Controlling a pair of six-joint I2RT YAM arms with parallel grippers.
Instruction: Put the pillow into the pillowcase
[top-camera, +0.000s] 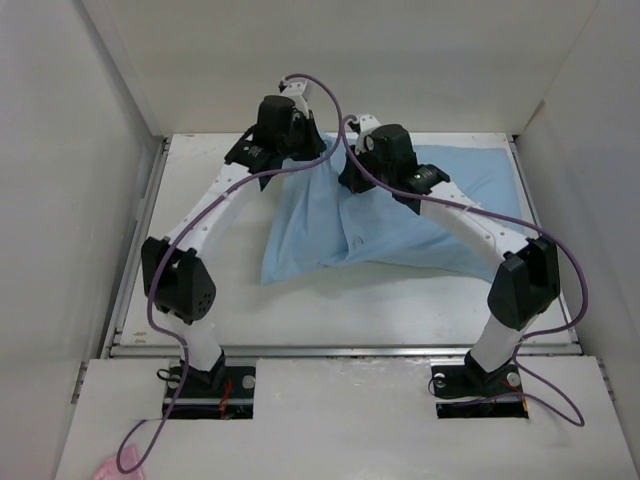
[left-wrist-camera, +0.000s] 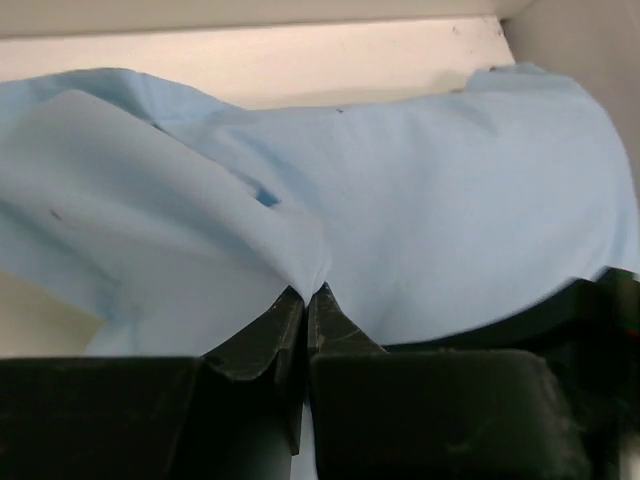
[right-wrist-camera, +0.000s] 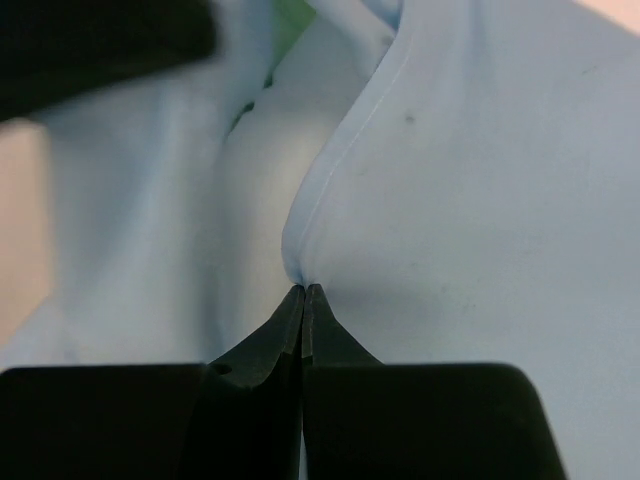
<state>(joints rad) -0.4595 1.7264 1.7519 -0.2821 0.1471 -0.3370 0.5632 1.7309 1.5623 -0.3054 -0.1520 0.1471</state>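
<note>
Our left gripper (left-wrist-camera: 305, 296) and right gripper (right-wrist-camera: 303, 290) each pinch the pillowcase (top-camera: 400, 225) cloth; we judge its mouth is being opened, so next we should draw them apart.

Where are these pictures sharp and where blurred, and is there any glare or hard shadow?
Top external: even soft light, no glare, only faint shadows beside the pillowcase. Left wrist: left gripper dark with little detail, pillowcase fairly sharp. Right wrist: right gripper a dark silhouette, pillowcase soft.
</note>
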